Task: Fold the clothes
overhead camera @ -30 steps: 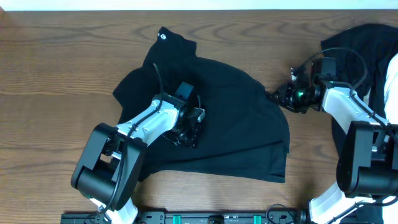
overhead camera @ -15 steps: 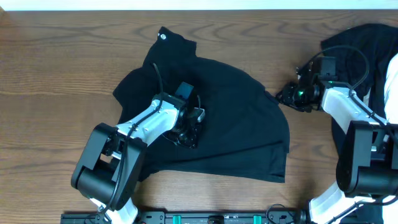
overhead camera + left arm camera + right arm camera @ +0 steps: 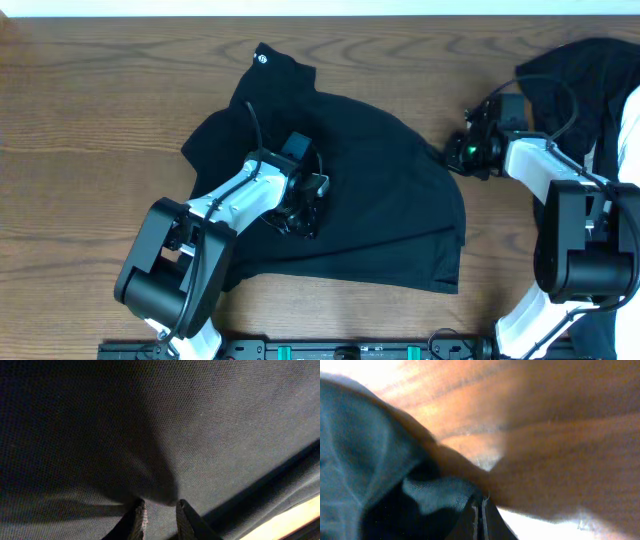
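The clothes [image 3: 370,190], a black garment, lie spread out in the middle of the wooden table [image 3: 90,120], with a tiny round white logo [image 3: 263,57] at the far corner. My left gripper [image 3: 300,225] presses down into the garment's middle. In the left wrist view the left gripper [image 3: 160,506] stands nearly closed, with the black fabric [image 3: 200,420] lying beneath its tips. My right gripper [image 3: 452,153] is at the garment's pointed right corner. Its jaws [image 3: 480,502] are pressed together on the thin edge of the dark fabric [image 3: 380,460].
A second dark heap of cloth [image 3: 585,70] lies at the back right behind the right arm, with something white [image 3: 630,120] at the frame's edge. Bare wood [image 3: 550,430] lies beyond the right gripper. A strip of table [image 3: 292,521] shows past the garment's hem.
The right gripper has closed at the garment's right corner and its arm has shifted slightly to the left. The left arm and the garment have not moved.
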You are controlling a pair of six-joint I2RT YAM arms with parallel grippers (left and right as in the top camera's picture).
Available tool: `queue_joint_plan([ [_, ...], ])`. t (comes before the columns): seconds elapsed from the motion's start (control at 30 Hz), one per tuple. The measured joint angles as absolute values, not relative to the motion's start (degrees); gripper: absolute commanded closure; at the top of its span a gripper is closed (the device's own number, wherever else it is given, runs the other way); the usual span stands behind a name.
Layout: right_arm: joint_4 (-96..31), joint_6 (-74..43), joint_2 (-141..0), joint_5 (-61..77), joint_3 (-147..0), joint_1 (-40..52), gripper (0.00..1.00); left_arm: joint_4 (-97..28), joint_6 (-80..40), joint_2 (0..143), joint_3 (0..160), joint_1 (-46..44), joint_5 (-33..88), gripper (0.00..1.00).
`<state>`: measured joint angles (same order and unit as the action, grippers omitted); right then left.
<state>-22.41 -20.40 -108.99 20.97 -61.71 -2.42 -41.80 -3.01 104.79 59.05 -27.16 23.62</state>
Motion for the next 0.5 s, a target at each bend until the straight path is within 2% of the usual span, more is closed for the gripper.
queue_joint_plan([
  [0.2, -22.0, -20.4, -107.3, 21.5, -67.2, -6.2, 0.99, -41.9, -3.0, 104.8, 59.0, -27.2, 23.6, 0.76],
  [0.4, -14.8, -19.9, -105.8, 24.8, -71.7, -9.5, 0.99, -41.9, -3.0, 104.8, 59.0, -27.2, 23.6, 0.76],
  [0.43, -14.0, -19.9, -105.7, 25.2, -71.7, -9.5, 0.94, -41.9, -3.0, 104.8, 59.0, -27.2, 23.6, 0.76],
  [0.5, -13.3, -19.5, -105.7, 26.0, -71.7, -9.5, 0.75, -41.9, -3.0, 104.8, 59.0, -27.2, 23.6, 0.76],
])
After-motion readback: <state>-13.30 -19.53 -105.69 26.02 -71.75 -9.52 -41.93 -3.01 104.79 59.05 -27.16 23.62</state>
